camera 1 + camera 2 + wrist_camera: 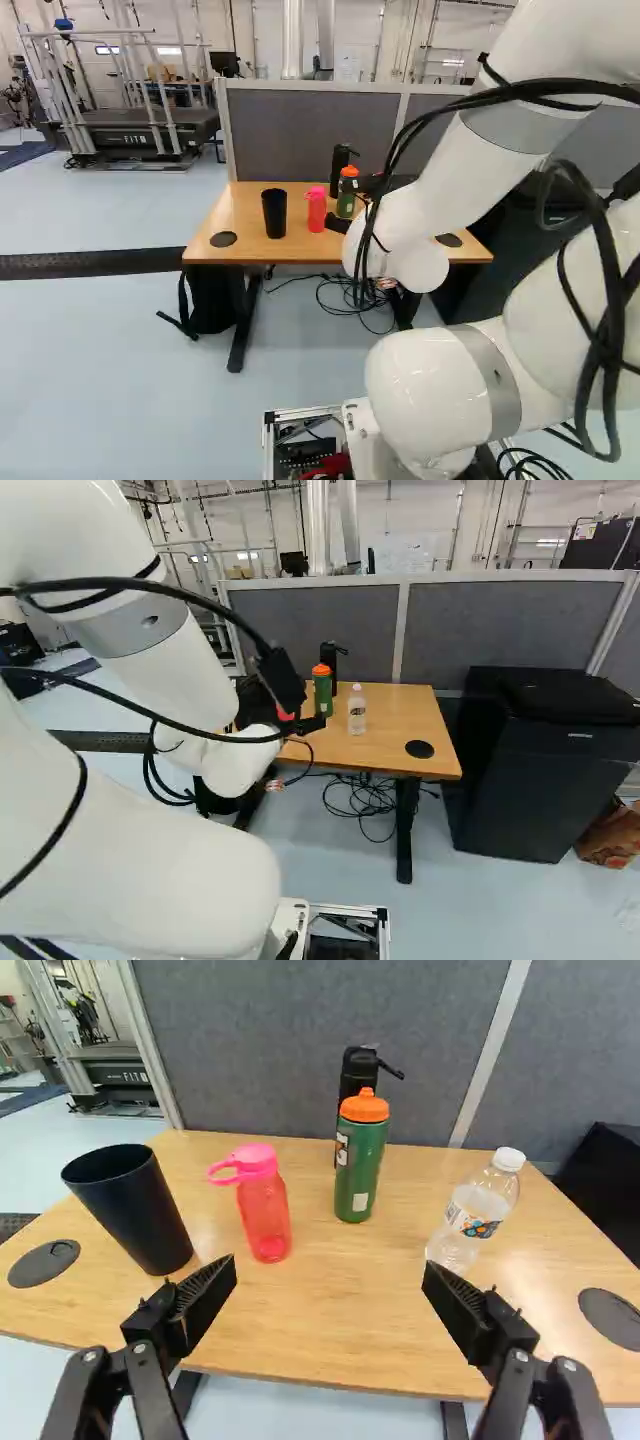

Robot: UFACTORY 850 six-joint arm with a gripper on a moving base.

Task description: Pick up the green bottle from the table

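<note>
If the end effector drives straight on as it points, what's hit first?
Probably the green bottle with the orange cap, roughly ahead of the open end effector, though one side may brush the translucent pink bottle first; depth is unclear.

You look from behind the arm [430,205] in both base views, facing ahead and a little down at the bench [300,248]. The left base view takes in its far left corner; your right base view takes in its far right corner, with the arm across its near left one. Both share the near right corner. Your wrist view is closest, looking down over the near edge toward the far edge and partition [310,130], with both far corners in sight. All three views share parts of the bench top and partition.
</note>
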